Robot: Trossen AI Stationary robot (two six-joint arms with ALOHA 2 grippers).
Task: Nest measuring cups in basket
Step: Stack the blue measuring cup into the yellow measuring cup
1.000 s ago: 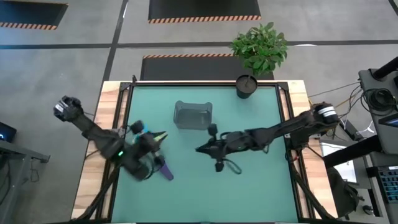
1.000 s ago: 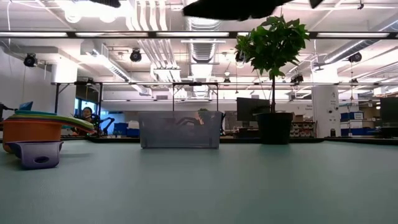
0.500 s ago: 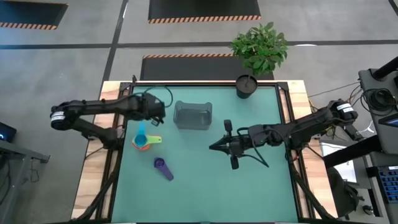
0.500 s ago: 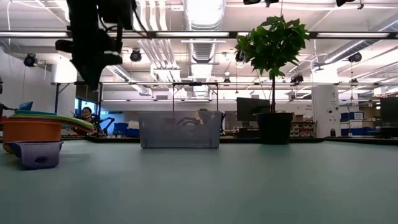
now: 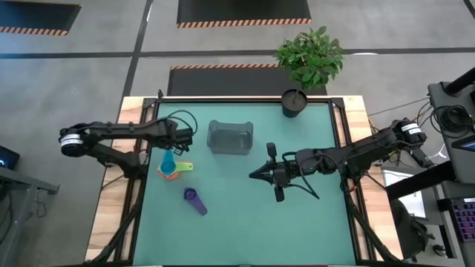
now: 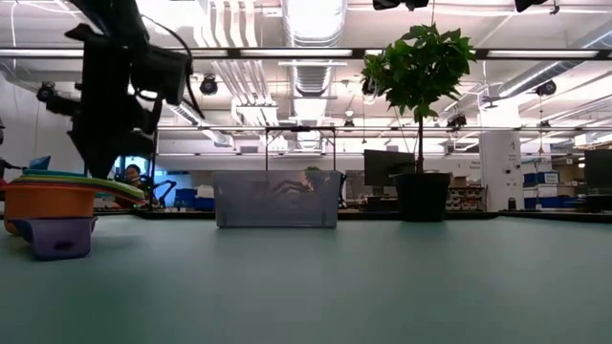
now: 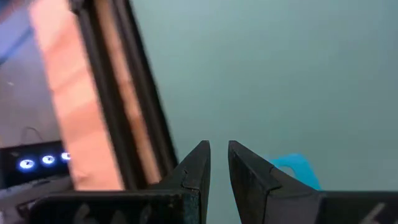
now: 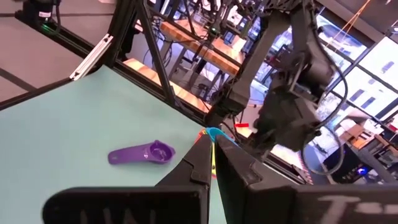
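Robotics lab, ceiling ducts (image 6: 239, 72), monitors (image 6: 387, 168)

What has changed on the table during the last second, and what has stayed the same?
The left gripper swung from over the purple cup toward the table's far left side, above the stacked cups, holding nothing. The right gripper shifted slightly rightward, shut. The stack, purple cup and basket stayed put.

The table (image 5: 297, 230) had a matt, smooth teal top edged in pale wood. The basket (image 5: 230, 138) looked like translucent grey plastic, the measuring cups (image 5: 172, 167) glossy coloured plastic, the plant pot (image 5: 294, 104) matt black.
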